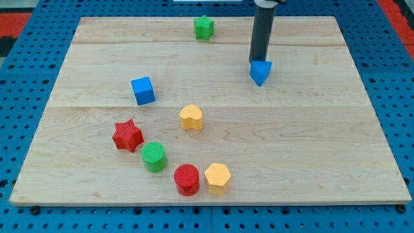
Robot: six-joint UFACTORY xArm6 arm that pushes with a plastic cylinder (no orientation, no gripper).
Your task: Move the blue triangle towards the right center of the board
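There is no pincer on this arm to be open or closed — only a dark rod, and my tip [259, 61] sits at the upper edge of the blue triangle [260, 72], touching it or near enough that I cannot see a gap. The triangle lies directly toward the view's bottom from the tip, right of the counter's [310, 142] middle and in its upper half. That is the relation that matters: the right centre is off toward the view's right and a little down, so a push from here would, I judge, send the block mostly downward — the tip looks to need the triangle's left side first. The way there is free; the green star [204, 27], blue cube [143, 90] and yellow block [191, 117] all lie well apart to the left.
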